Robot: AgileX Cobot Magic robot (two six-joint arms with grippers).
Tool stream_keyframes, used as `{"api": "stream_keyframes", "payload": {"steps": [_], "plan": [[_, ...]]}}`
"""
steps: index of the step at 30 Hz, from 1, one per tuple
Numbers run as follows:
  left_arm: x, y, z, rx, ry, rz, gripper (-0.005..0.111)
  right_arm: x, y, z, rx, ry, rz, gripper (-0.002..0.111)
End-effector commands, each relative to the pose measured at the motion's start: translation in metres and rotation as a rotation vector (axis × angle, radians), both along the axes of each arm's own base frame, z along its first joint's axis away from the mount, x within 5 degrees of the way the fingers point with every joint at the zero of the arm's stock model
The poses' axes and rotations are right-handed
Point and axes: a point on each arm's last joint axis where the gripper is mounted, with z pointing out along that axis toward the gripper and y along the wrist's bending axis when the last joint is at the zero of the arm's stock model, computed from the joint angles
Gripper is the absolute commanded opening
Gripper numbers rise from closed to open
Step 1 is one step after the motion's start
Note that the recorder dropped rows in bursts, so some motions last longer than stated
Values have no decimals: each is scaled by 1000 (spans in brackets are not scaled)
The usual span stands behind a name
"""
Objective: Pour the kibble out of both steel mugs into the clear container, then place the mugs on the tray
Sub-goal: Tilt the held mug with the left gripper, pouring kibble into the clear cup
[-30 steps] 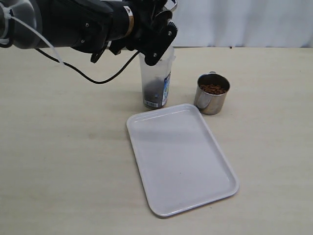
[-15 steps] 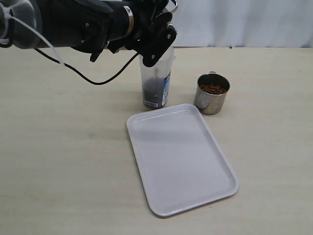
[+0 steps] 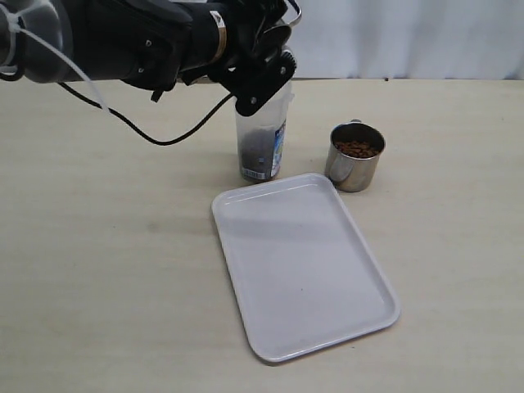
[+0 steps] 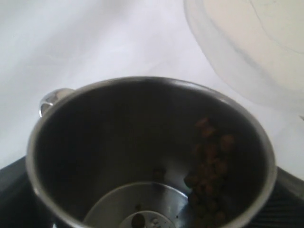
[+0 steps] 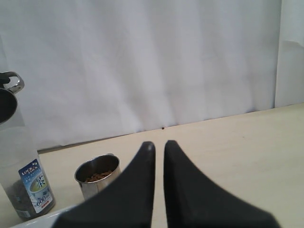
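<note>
Left gripper (image 3: 266, 64) clamps steel mug (image 4: 118, 142), tipped over clear container (image 3: 262, 141) standing just behind tray (image 3: 304, 270). Few kibble (image 4: 209, 161) inside: steepen tilt, hold lip above rim. Right gripper (image 5: 159, 146) closed, empty.

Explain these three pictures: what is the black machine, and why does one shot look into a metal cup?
It is a robot with two arms, each ending in a claw. The wide picture comes from a camera off the arms; the other two come from cameras on the wrists. On the table lie a white tray, a clear container with kibble inside, and a steel mug holding kibble. The left claw holds a second mug, tipped at the container's rim; its wrist camera looks into it, where a few pellets show. The right claw is shut and holds nothing.
</note>
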Motion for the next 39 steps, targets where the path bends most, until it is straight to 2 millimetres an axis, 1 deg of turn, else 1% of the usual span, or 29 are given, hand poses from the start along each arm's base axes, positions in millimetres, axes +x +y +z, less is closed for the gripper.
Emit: {"api": "stream_keyframes", "payload": {"steps": [1, 7, 16, 21, 29, 39], "plan": [[-3, -3, 8, 15, -31, -11, 0, 0, 0, -1, -4, -2, 2, 5], [-2, -2, 9, 38, -45, -8, 0, 0, 0, -1, -4, -2, 2, 5], [-3, -4, 8, 107, -70, -54, 0, 0, 0, -1, -4, -2, 2, 5], [-3, -4, 8, 207, -112, -101, 0, 0, 0, -1, -4, -2, 2, 5], [-3, -4, 8, 276, -140, -136, 0, 0, 0, -1, -4, -2, 2, 5], [-4, -5, 8, 405, -196, -207, 0, 0, 0, -1, -4, -2, 2, 5]]}}
